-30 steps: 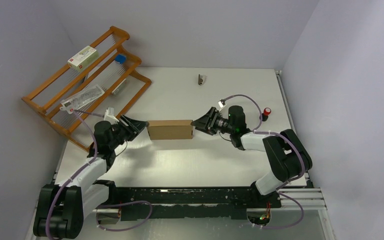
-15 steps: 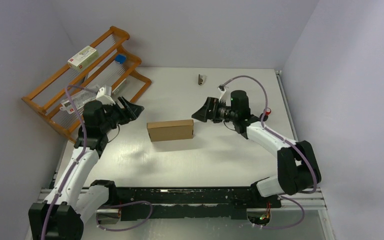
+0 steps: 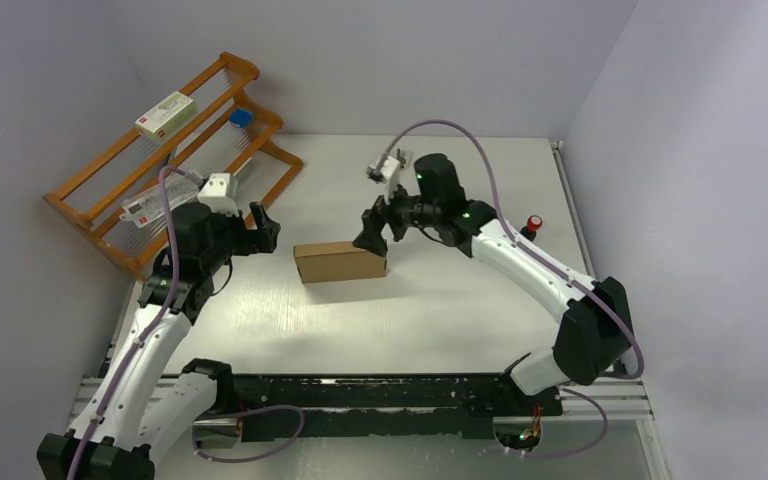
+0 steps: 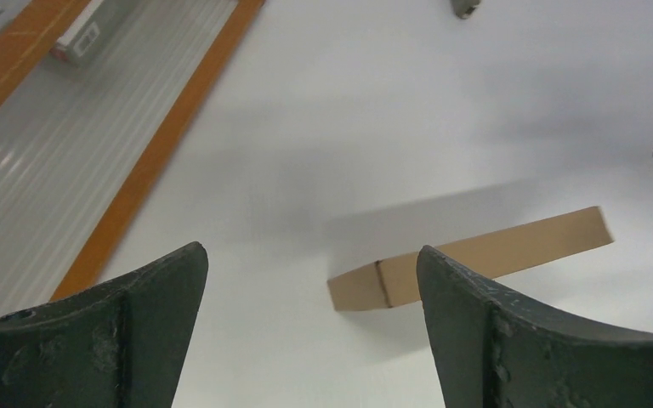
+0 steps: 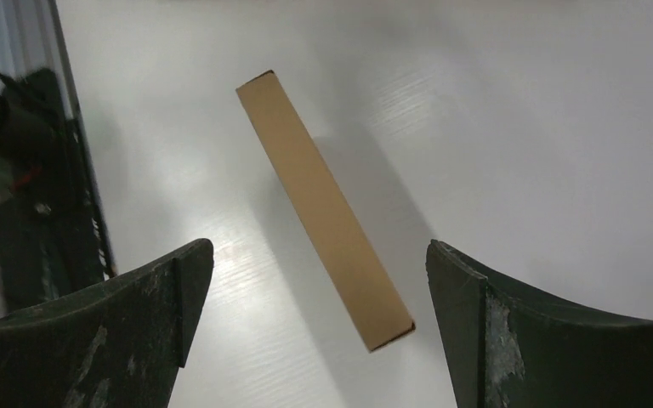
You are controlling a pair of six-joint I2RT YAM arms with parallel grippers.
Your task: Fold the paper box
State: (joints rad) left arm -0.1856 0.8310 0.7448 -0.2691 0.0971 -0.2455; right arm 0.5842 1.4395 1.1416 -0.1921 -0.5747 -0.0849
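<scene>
The paper box (image 3: 340, 262) is a closed, flat brown cardboard box standing on its long edge in the middle of the white table. Nothing holds it. My left gripper (image 3: 267, 229) hovers open to the box's left, a short gap away. In the left wrist view the box (image 4: 476, 259) lies beyond the open gripper (image 4: 310, 251), partly behind the right finger (image 4: 510, 340). My right gripper (image 3: 371, 234) hangs open above the box's right end. The right wrist view looks down on the box (image 5: 323, 212), with the open gripper (image 5: 320, 244) well above it.
A wooden rack (image 3: 110, 215) stands at the back left, holding a white carton with red print (image 3: 166, 113), a blue item (image 3: 241, 117) and a clear packet (image 3: 165, 197). A small metal piece (image 3: 402, 158) lies near the back edge. A red knob (image 3: 535, 222) sits at the right.
Both grippers have opened and come off the box's ends. The left one drew back to the left and rose. The right one rose and swung over the box's right end.
</scene>
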